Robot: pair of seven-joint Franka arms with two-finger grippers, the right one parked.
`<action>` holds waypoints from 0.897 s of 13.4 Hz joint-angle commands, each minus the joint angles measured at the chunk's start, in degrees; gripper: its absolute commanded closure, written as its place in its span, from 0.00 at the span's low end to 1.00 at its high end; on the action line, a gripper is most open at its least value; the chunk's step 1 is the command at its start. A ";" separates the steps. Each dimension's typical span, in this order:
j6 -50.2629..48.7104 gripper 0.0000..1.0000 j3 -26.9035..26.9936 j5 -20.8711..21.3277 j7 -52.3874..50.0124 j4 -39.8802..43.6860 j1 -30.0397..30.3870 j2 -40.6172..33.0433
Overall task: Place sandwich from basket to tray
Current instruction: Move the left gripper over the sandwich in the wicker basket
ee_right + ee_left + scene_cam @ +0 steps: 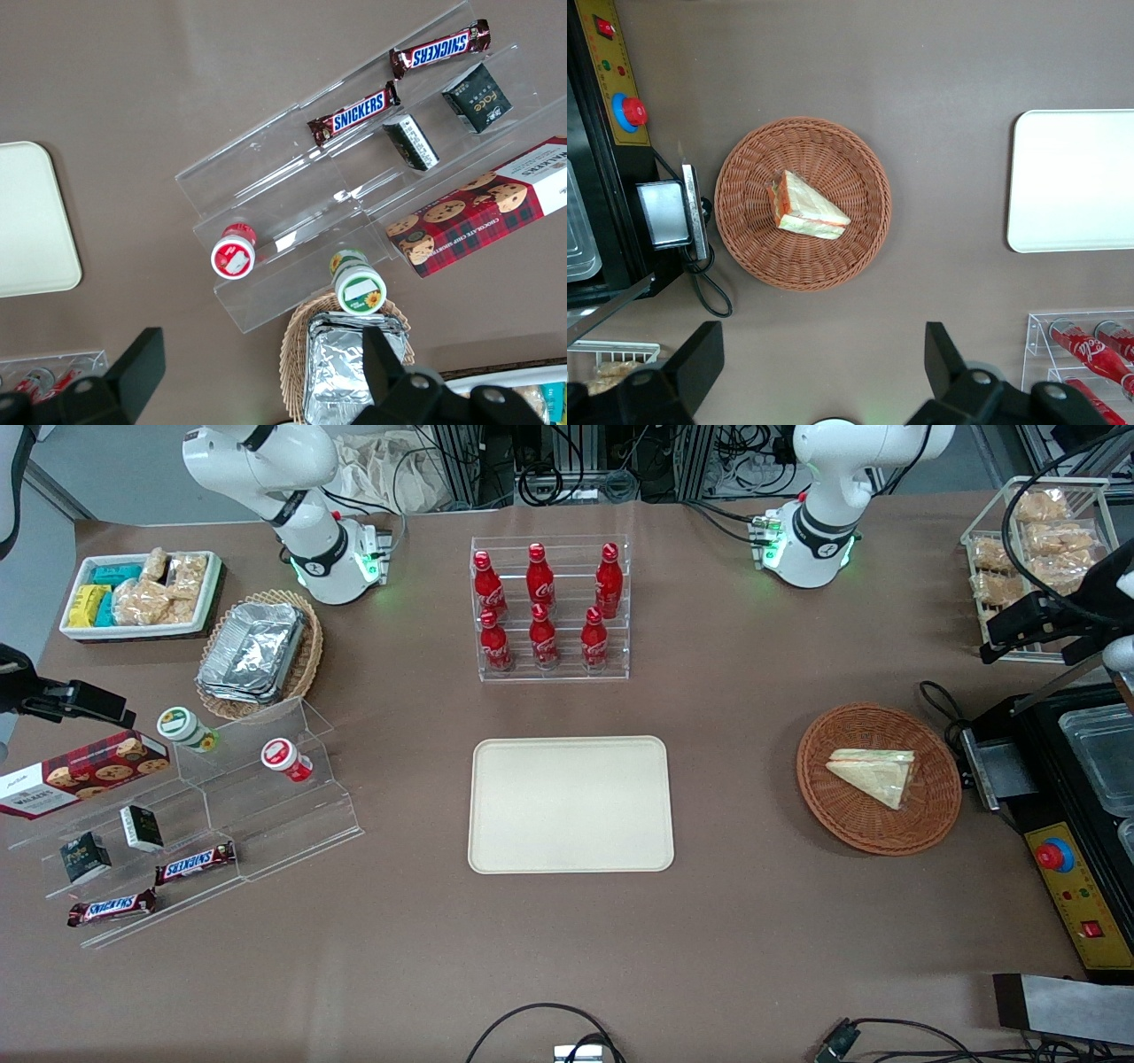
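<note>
The sandwich is a small triangle in clear wrap, with pale bread and a red and green edge; it lies flat in the middle of the basket; the basket is round, brown and woven, toward the working arm's end of the table; the tray is flat, cream and plain, well apart from the basket; the gripper hangs high above the table near the basket, fingers spread wide.

The working arm is glossy white with black joint rings and a green light; its tool has black fingers.

Sandwich in basket — tray beside; pincer above.
</note>
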 commanded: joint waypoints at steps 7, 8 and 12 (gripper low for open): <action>-0.50 0.00 0.28 -0.27 -12.38 1.47 -0.07 3.38; -0.42 0.00 0.28 -0.10 -17.21 1.39 -0.07 4.08; 2.56 0.00 0.28 0.87 -25.85 -1.76 -0.07 4.71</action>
